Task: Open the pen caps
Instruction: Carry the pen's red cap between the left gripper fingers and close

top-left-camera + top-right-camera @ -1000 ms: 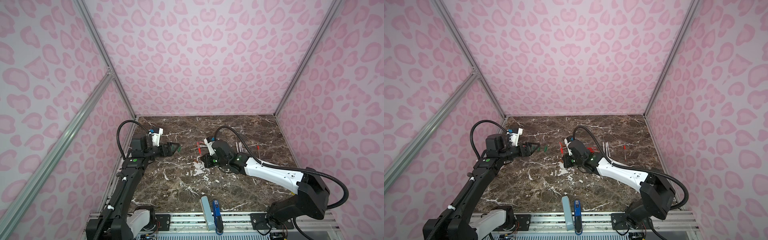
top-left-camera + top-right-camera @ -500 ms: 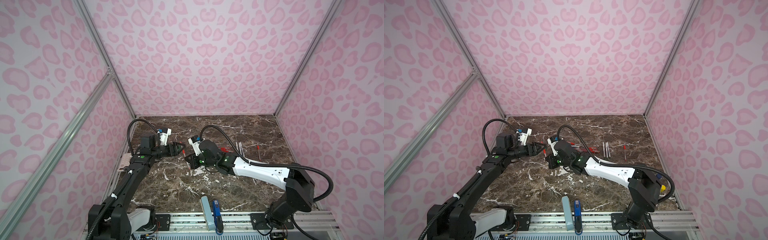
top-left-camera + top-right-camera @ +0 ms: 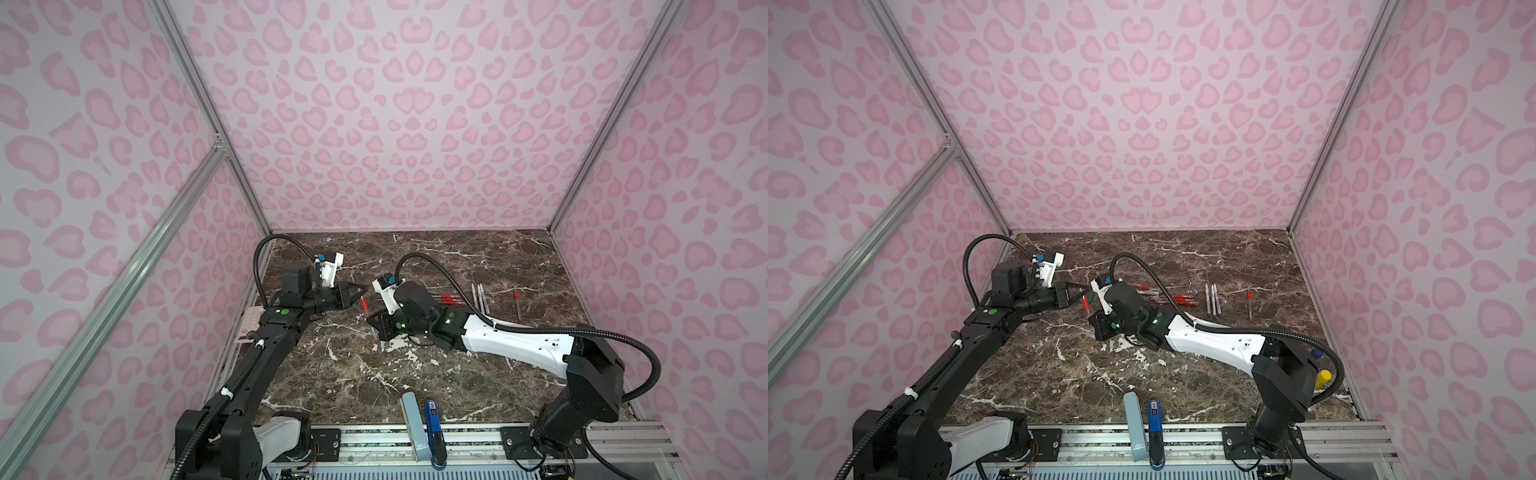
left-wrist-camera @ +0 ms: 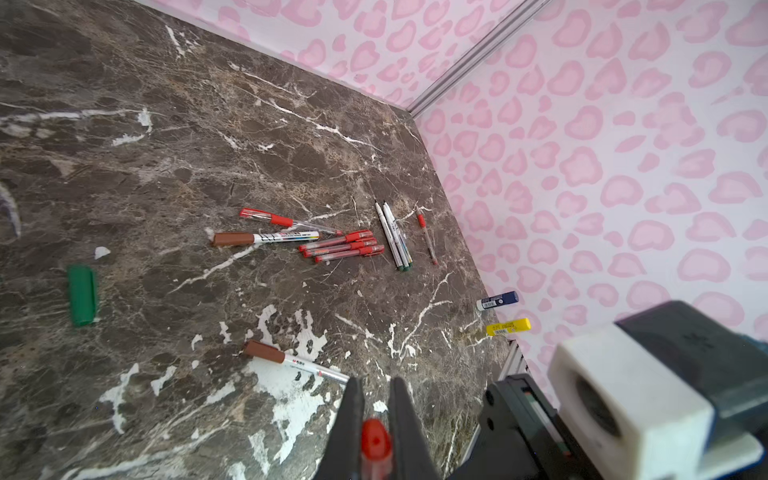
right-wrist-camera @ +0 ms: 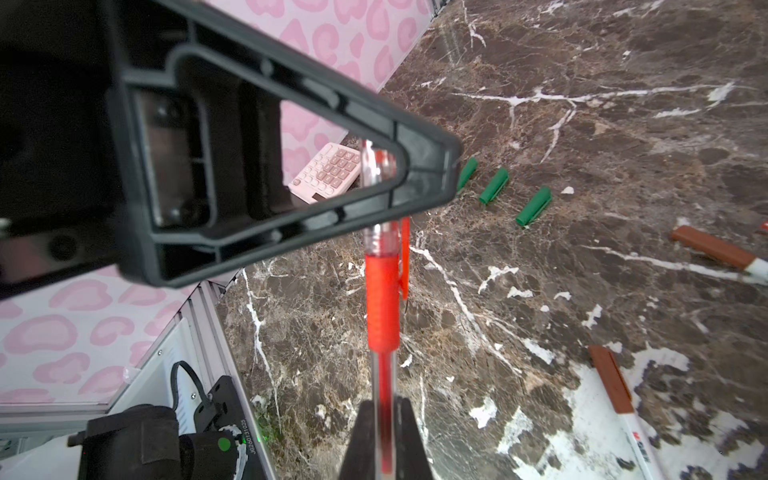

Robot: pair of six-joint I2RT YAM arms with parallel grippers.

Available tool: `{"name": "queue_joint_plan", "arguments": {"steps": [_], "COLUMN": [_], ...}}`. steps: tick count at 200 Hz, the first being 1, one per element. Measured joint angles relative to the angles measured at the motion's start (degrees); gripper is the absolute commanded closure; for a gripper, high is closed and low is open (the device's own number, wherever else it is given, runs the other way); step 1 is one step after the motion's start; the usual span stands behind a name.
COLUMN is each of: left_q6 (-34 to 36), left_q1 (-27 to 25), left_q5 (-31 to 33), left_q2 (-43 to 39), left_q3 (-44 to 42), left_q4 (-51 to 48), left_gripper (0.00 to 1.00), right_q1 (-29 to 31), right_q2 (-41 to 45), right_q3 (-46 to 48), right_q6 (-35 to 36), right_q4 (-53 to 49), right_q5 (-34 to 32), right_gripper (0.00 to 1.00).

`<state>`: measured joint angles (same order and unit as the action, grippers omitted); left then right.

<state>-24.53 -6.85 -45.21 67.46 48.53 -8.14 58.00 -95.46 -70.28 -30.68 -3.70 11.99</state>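
Observation:
A clear-barrelled red pen [image 3: 365, 305] is held between both grippers above the marble table [image 3: 415, 374]. My right gripper [image 5: 386, 428] is shut on its barrel [image 5: 383, 374], below the red grip sleeve. My left gripper [image 4: 377, 399] is shut on the pen's red cap [image 4: 376, 440]; in both top views its tips [image 3: 360, 291] meet the pen's upper end. Three loose green caps [image 5: 494, 185] lie in a row on the table. Two brown-capped white markers [image 4: 266, 238] [image 4: 291, 361] and several capped red pens [image 4: 345, 247] lie further off.
White markers without caps [image 3: 480, 297] and a lone red pen [image 3: 516, 303] lie at the right. A pink calculator [image 5: 326, 172] sits by the left wall. A pale blue bar [image 3: 411, 424] and a blue stapler-like object [image 3: 432, 424] rest at the front edge.
The right arm carried the red pen leftward. The left gripper came in to meet it and went from open to shut on the cap.

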Motion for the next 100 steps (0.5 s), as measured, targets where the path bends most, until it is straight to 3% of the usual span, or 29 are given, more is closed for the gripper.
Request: {"name": "queue_joint_plan", "arguments": {"steps": [12,47,100], "left_q6": [-0.02,0.52,0.63], "left_q1": [0.04,0.13,0.35], "left_q5": [0.0,1.01,1.84], "left_q2": [-0.22,-0.5,-0.57], "left_q3": [-0.09,-0.48,-0.81], "left_q4": [0.09,0.11,0.46], "left_gripper": [0.96,0.96,0.96], "right_q1": [0.09,0.13,-0.2], "right_q2": [0.22,-0.85,-5.2], "right_q3": [0.46,-1.03,-4.81], "right_q6": [0.11,0.5,1.95], "right_q4": [0.63,-0.48,-1.31], "right_q5": [-0.02,-0.2,0.55], "right_gripper": [1.0,0.76,0.78]}}
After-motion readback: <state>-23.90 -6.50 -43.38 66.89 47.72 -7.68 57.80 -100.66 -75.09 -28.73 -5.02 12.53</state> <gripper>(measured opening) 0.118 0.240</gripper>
